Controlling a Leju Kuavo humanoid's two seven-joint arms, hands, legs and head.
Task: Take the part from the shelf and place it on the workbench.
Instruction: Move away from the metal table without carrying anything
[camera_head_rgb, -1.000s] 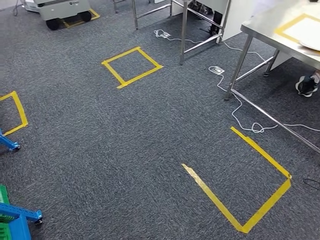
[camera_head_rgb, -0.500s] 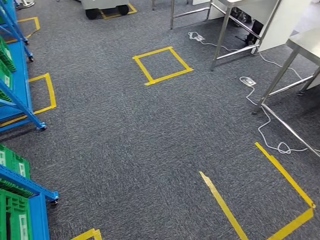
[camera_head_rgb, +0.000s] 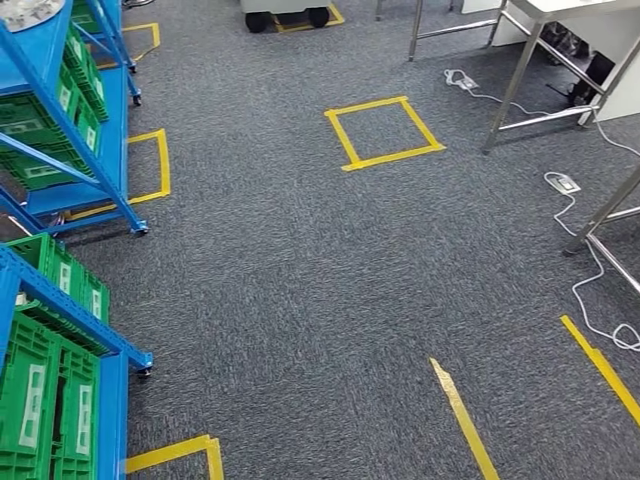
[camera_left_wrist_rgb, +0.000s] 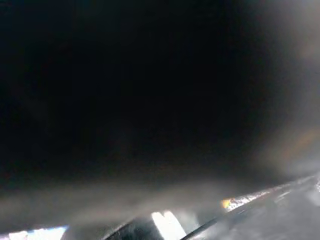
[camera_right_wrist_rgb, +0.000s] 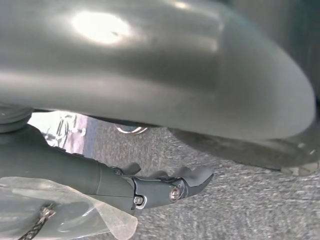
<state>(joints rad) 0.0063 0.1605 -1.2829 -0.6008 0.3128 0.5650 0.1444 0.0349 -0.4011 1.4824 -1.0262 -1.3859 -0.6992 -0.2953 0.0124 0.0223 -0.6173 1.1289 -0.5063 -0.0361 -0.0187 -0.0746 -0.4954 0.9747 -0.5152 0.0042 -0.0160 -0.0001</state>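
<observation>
**Q:** What are the fingers doing?

**A:** The right hand (camera_right_wrist_rgb: 166, 187) hangs over grey carpet (camera_head_rgb: 317, 290), dark fingers (camera_right_wrist_rgb: 188, 179) extended, holding nothing. I cannot tell the left hand's state.

**Q:** Where is the part?

**A:** Not identifiable; so its long axis is unknown. The blue shelf (camera_head_rgb: 56, 70) with green crates (camera_head_rgb: 45, 400) stands left, likely nearer the left arm. A steel bench (camera_head_rgb: 558, 20) stands far right.

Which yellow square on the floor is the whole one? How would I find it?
Start at the steel table legs at the top right of the head view, then look just left on the grey carpet. The full yellow tape square lies there alone. Its outline is closed, while the other yellow tape marks are cut off or partly hidden.
</observation>
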